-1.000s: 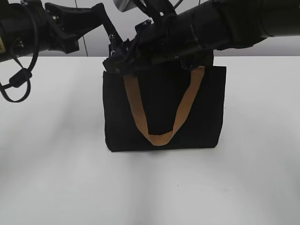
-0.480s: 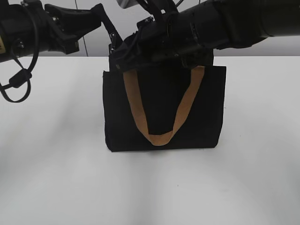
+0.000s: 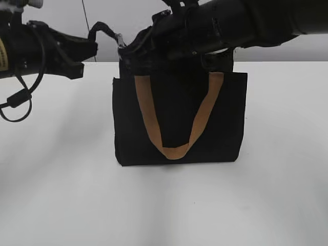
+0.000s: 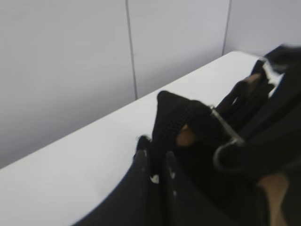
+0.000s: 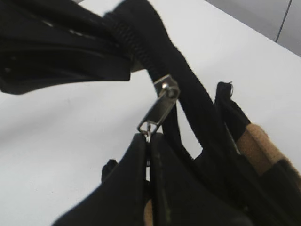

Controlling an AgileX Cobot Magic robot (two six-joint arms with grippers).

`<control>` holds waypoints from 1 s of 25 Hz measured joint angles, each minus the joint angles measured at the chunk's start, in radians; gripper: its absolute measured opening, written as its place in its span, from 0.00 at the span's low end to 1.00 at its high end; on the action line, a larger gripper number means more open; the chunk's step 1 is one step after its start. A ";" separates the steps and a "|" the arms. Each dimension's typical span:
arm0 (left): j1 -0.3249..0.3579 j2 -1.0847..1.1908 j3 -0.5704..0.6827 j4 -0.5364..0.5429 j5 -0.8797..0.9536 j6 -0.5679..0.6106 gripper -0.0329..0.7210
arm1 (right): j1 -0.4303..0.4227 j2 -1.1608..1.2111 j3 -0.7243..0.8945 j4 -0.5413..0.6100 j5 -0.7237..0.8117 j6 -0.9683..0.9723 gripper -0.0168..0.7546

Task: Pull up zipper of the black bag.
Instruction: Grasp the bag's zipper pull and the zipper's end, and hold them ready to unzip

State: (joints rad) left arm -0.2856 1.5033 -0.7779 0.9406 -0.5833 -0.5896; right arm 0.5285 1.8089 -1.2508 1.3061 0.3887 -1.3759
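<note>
The black bag [image 3: 179,118] is stood near the bench's far edge. The zipper [image 5: 162,106] pull is pinched by the right gripper [image 5: 148,141]; the bag's end fabric is clamped by the left gripper [image 4: 157,160].

Exterior camera frontal, slightly above the black bag [image 3: 179,118]; both wrist cameras close on its zipper [image 5: 165,101] end.

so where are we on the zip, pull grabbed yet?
Done: right gripper is shut on the zipper's silver pull tab, at the left end of the black bag. In hand: left gripper pinches the bag's fabric end tab, bracing it. Left: whether the zipper is fully closed can't be told here; both grippers must release.
</note>
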 joint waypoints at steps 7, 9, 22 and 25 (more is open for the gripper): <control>0.000 0.009 0.000 0.003 0.256 0.000 0.06 | 0.000 -0.039 0.000 0.000 0.008 0.022 0.02; 0.000 0.011 0.001 0.003 0.274 0.000 0.06 | 0.000 -0.039 0.000 0.000 0.021 0.024 0.02; 0.000 0.011 0.001 0.005 0.338 0.000 0.06 | -0.093 -0.039 0.001 -0.006 0.045 0.099 0.02; -0.002 0.011 0.001 0.005 0.389 0.000 0.06 | -0.101 -0.039 0.001 -0.019 0.057 0.102 0.02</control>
State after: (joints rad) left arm -0.2871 1.5147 -0.7771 0.9456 -0.1946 -0.5896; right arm 0.4271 1.7697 -1.2499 1.2873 0.4454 -1.2734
